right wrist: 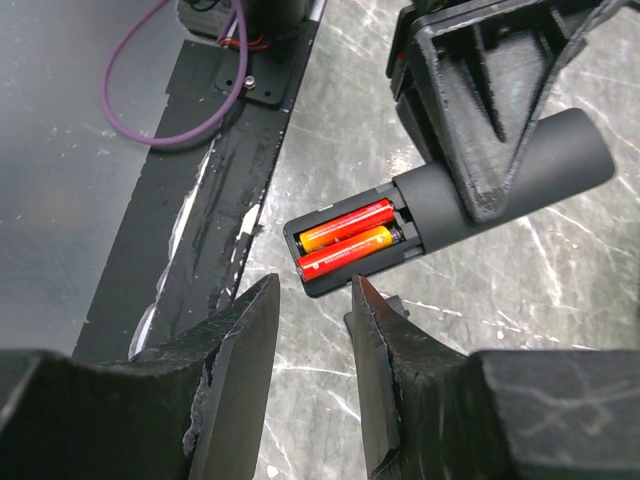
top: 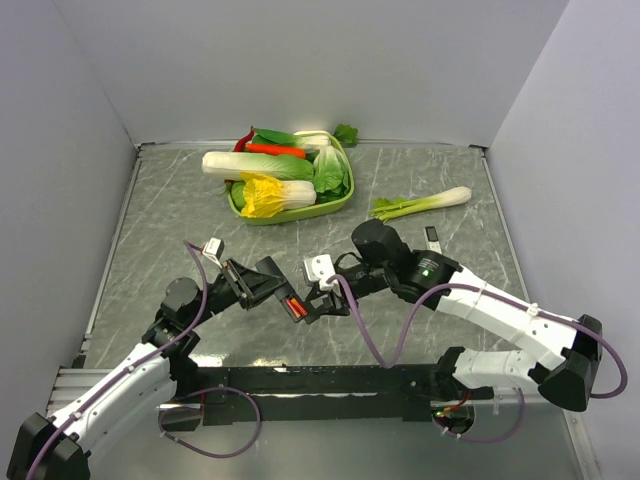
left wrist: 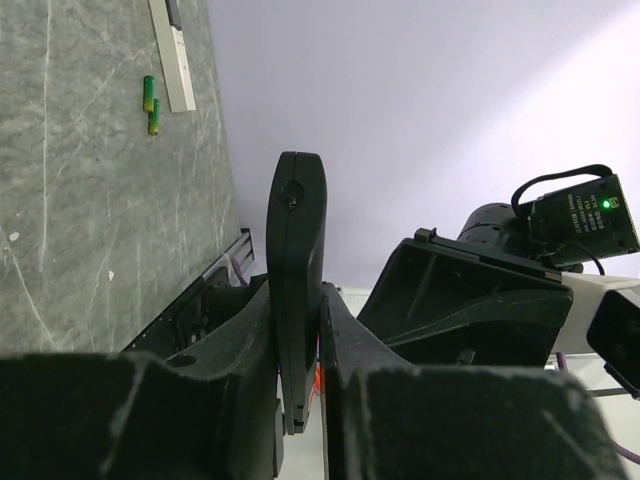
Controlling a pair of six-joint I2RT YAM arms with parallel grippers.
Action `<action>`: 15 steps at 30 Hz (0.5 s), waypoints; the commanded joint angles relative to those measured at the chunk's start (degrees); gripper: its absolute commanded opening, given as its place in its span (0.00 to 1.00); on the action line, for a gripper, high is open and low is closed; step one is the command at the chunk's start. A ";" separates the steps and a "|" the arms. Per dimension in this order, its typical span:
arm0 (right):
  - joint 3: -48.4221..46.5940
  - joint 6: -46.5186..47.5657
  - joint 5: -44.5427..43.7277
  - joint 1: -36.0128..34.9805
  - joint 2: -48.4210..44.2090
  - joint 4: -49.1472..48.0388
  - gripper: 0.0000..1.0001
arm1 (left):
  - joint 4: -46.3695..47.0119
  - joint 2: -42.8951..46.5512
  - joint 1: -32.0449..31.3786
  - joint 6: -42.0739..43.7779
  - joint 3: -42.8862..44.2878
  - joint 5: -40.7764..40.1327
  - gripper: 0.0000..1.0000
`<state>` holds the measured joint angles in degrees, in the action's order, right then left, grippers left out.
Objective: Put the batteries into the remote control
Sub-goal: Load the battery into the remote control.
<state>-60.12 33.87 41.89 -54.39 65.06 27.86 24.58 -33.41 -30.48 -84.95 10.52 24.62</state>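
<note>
Remote control (right wrist: pixel 565 155) is held off the grey worktop (top: pixel 180 200), low and between the two arms, slot end pointing at your right arm. Left hand (left wrist: pixel 298 320) is clenched on its body, one finger on each flat face. Right hand (right wrist: pixel 312 330) is released, jaws partly apart with nothing between them, tips just beside the open slot. Two red-orange batteries (right wrist: pixel 350 240) lie side by side in the slot; no cover is on it, and you can't tell whether they are fully seated. Two green batteries (left wrist: pixel 151 103) lie close together on the worktop beside a white device (left wrist: pixel 172 45). Risks, as I judge them: a nudge from the right fingertips could pop a cell loose, or lever the remote round in the left grip; tilting the slot downward could spill both.
</note>
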 commanded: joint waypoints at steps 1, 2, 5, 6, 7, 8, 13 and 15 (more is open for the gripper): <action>-2.46 1.73 1.79 -0.89 1.03 -1.93 0.43 | 3.99 0.62 -0.11 -0.31 2.48 0.95 0.01; -2.46 1.82 1.79 -0.98 1.04 -2.02 0.43 | 4.07 0.45 -0.11 -0.39 2.48 1.04 0.01; -2.55 1.73 1.88 -1.07 1.48 -2.19 0.42 | 4.34 0.45 -0.11 -0.48 2.48 1.13 0.01; -2.64 1.64 1.97 -1.24 1.65 -2.11 0.42 | 4.42 0.36 -0.11 -0.57 2.40 1.13 0.01; -2.72 1.64 2.14 -1.24 1.83 -2.02 0.42 | 4.51 0.45 -0.11 -0.74 2.40 1.13 0.01; -2.90 1.64 2.14 -1.33 2.00 -1.93 0.42 | 4.69 0.45 -0.11 -0.83 2.31 1.04 0.01; -2.55 1.11 2.32 -1.68 2.27 -2.72 0.41 | 4.60 0.80 -0.02 -0.92 2.22 1.04 0.01; -2.64 0.94 2.58 -1.77 2.62 -2.72 0.41 | 4.51 0.89 -0.11 -0.92 2.31 0.96 0.01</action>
<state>-60.12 34.17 42.63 -55.59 67.09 27.53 25.58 -33.26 -30.48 -85.21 10.52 24.67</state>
